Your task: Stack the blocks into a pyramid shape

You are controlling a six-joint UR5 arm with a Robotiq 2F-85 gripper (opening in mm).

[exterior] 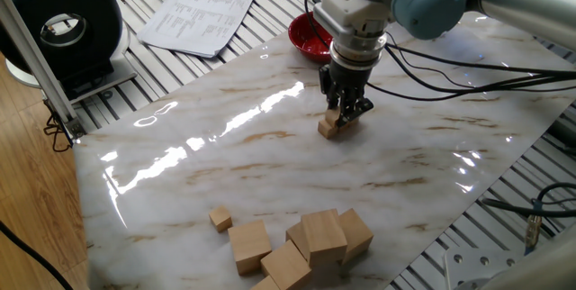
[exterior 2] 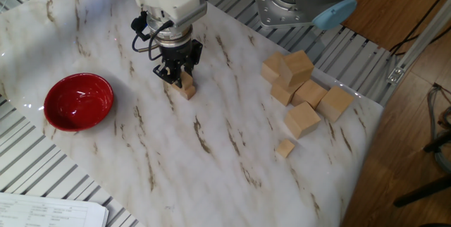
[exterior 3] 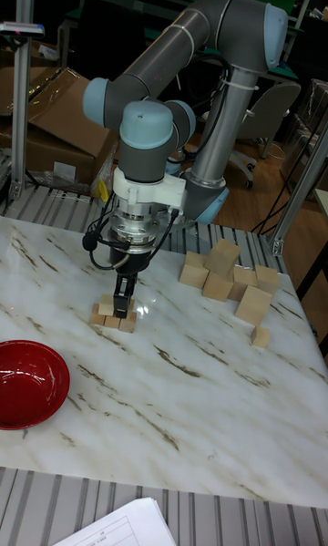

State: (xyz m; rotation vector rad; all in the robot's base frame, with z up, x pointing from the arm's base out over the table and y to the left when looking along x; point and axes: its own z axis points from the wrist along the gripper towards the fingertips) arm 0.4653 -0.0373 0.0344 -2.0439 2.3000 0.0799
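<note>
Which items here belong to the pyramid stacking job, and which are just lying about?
Job:
- small blocks under the end effector
- end effector
- lone small block

Lying about:
- large wooden cubes
- red bowl
- printed papers

Open marble table (exterior 2: 211, 156) between red bowl (exterior 2: 78, 101) and large cubes (exterior 2: 301, 86).

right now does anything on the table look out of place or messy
One small block lies alone on the marble, apart from the small blocks under the gripper. The larger wooden cubes sit in a loose heap, some tilted against each other. Nothing looks spilled or damaged; the red bowl sits upright.
</note>
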